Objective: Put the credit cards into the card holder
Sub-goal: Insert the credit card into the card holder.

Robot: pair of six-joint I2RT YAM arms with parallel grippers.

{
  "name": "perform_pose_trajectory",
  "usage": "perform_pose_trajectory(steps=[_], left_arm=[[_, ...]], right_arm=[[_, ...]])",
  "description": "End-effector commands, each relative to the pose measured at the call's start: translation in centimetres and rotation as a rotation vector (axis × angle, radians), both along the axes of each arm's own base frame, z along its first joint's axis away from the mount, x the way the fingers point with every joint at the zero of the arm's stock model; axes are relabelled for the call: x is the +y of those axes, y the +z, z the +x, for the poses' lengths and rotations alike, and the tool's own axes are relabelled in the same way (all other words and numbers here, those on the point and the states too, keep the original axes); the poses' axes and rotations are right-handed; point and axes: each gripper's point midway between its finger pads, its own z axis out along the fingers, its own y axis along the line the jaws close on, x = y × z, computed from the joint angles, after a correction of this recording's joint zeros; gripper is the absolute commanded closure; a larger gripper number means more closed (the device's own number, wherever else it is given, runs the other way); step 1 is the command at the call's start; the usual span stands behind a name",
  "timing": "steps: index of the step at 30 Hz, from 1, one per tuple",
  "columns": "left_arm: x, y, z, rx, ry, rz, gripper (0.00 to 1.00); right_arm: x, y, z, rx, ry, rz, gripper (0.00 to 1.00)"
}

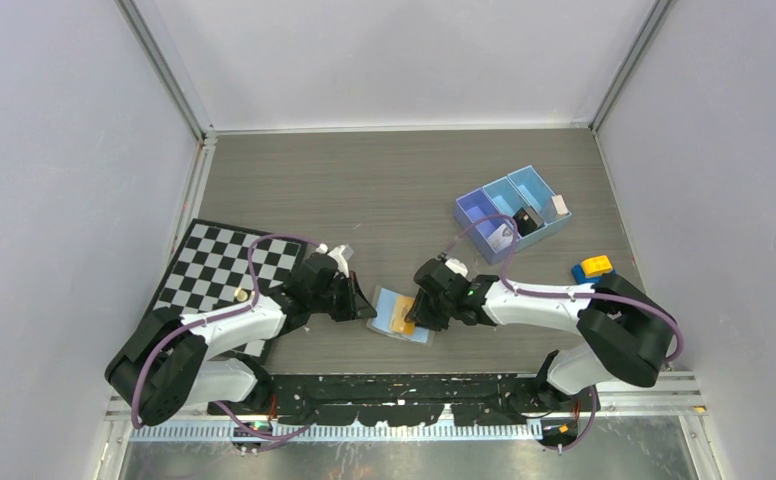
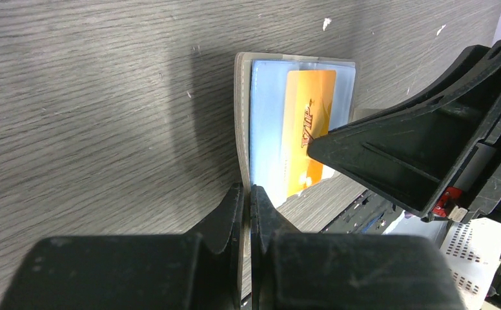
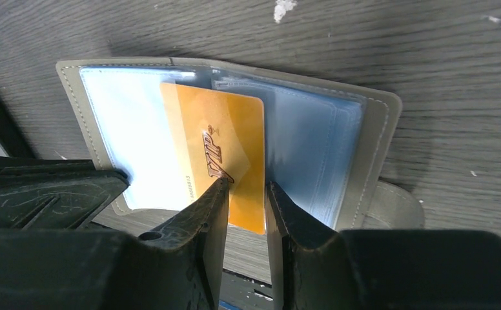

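Near the bench front edge, between the arms, an orange card lies on the open card holder. Its long axis runs parallel to the fold. Right fingers stand parted over its near end, and left fingers clench the holder's left cover.

Open card holder, orange VIP card

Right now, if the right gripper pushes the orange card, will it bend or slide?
The orange card looks flat and straight-edged: probably stiff enough to push edgewise. Its smooth face may slip under the tips of the right gripper. The thin card holder would likely skid without the left gripper pinching its edge.
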Motion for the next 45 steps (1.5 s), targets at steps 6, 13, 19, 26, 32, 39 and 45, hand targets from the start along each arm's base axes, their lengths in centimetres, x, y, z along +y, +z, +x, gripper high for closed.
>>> perform_pose_trajectory(steps=[6,13,19,26,32,39,45], left_arm=[[-0.6,0.5,-0.2,-0.015,-0.047,-0.023,1.00],[-0.9,0.6,-0.3,-0.016,-0.061,-0.036,1.00],[-1.0,0.3,-0.5,0.002,-0.069,-0.036,0.98],[-1.0,0.0,-0.5,0.012,-0.071,-0.029,0.91],[-0.3,-0.3,-0.4,0.003,-0.086,0.038,0.80],[0.7,0.1,-0.1,-0.033,-0.096,0.113,0.61],[0.4,0.5,0.3,-0.045,-0.100,0.103,0.59]], right_arm=[[1.3,-0.7,0.6,0.003,-0.003,0.010,0.67],[1.8,-0.6,0.9,-0.004,0.006,0.010,0.69],[2.4,-0.6,1.2,-0.009,0.013,0.026,0.70],[3.0,-0.7,1.3,-0.003,0.029,0.028,0.70],[2.3,0.0,1.6,-0.024,0.024,-0.004,0.67],[0.8,0.5,1.7,-0.051,0.012,-0.062,0.62],[1.0,1.0,2.0,-0.068,0.012,-0.053,0.62]])
